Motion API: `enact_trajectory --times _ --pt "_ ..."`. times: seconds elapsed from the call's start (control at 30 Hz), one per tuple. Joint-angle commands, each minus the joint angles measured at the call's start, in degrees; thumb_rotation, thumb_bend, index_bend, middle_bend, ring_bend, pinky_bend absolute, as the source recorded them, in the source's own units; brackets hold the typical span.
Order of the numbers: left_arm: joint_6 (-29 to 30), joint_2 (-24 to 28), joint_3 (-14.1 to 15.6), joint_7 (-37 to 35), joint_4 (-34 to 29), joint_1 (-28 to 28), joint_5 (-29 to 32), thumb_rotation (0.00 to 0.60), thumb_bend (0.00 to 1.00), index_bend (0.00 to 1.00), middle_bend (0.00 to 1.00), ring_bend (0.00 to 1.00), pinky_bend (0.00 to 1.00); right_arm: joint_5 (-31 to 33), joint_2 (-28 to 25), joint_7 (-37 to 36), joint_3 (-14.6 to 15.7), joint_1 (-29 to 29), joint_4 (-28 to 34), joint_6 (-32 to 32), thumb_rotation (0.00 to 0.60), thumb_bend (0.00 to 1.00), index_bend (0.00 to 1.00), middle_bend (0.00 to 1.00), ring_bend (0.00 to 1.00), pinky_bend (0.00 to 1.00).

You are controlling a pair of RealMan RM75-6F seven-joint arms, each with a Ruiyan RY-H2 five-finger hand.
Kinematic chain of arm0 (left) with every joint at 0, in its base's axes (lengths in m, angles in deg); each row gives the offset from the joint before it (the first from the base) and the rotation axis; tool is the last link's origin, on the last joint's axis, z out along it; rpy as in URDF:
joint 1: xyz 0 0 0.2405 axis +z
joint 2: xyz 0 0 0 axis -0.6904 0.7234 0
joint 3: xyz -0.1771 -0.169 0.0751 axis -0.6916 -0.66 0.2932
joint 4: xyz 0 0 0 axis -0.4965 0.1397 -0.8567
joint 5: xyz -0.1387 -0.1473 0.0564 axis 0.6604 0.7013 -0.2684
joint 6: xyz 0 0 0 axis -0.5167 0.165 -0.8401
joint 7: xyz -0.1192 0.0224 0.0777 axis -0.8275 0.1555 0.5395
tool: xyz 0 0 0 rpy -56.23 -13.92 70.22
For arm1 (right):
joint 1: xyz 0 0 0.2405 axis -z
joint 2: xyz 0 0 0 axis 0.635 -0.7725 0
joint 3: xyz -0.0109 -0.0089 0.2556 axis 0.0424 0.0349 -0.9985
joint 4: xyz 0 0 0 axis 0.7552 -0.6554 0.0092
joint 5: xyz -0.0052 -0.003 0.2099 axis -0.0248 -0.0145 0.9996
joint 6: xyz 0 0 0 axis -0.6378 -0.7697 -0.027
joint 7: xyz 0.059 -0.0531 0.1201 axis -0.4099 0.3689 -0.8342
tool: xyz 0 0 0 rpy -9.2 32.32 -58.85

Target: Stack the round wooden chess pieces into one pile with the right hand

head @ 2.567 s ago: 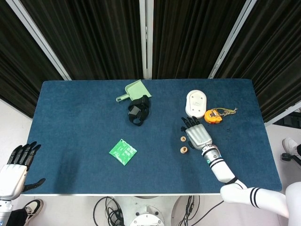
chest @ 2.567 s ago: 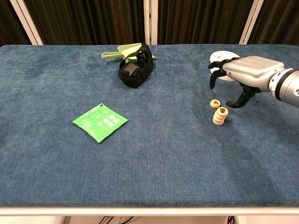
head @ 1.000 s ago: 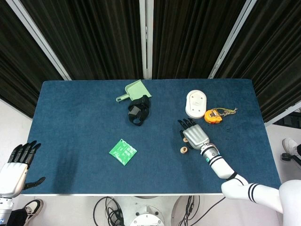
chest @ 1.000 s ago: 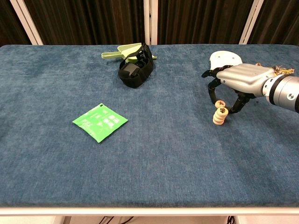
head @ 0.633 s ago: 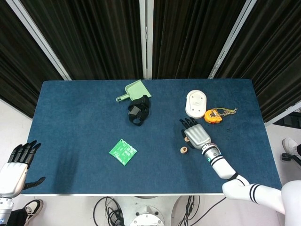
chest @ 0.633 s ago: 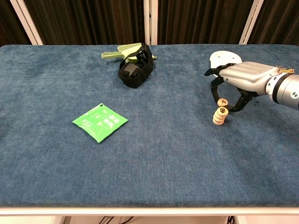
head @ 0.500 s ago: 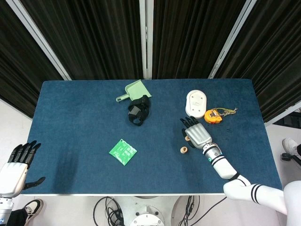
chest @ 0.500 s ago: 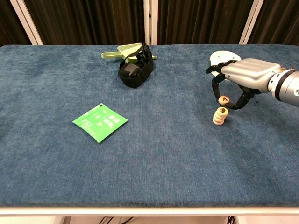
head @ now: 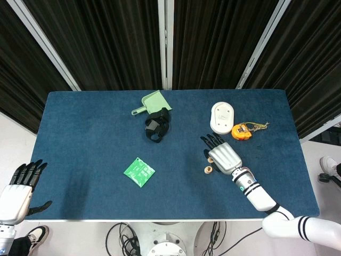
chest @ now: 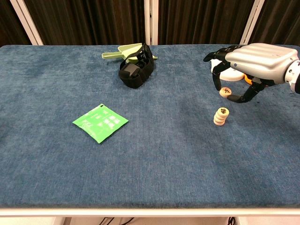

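A single round piece (chest: 225, 91) sits pinched between the thumb and a finger of the right hand (chest: 248, 63), lifted clear of the surface (chest: 154, 154). The other fingers reach out ahead, clear of it, so this hand holds the piece and nothing else. The pile (chest: 221, 116) stands on the surface below the held piece and a little nearer and to the left of it in the chest view; the two are apart, with open air between them. In the head view the pile (head: 209, 170) shows just left of the hand (head: 222, 158), and the held piece is hard to make out under the fingers.

The coming move, as I judge it, turns on that offset: the piece must travel a little near and left until it is over the pile, then come down flat. The piece looks roughly level, its marked face up, matching the marked top of the pile. A tilt or a sideways nudge on release could topple the pile.

The left hand (head: 18, 186) hangs off the near left corner, fingers spread and holding nothing, well apart from the pile; the right hand is by far the nearer.

Further out, a white case (chest: 224, 63) lies just behind the right hand, a black strap (chest: 135, 69) and a green scoop (chest: 123, 50) lie at the far middle, and a green packet (chest: 100, 123) lies to the near left.
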Motion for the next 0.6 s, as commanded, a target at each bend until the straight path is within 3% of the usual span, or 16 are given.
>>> enact_trajectory --times 0.03,0.6 --pt "0.09 -0.01 0.05 0.13 -0.10 0.04 -0.15 0.600 0.06 0.00 0.00 0.00 0.00 -0.39 -1.13 1.96 1.09 0.46 2.04 -0.10 0.600 0.29 0.56 0.07 0.00 0.00" --pt "0.50 0.18 0.01 -0.63 0.12 0.19 -0.25 0.600 0.06 0.00 0.00 0.00 0.00 3.53 -0.56 5.05 1.56 -0.67 3.35 3.07 0.600 0.29 0.56 0.07 0.00 0.00"
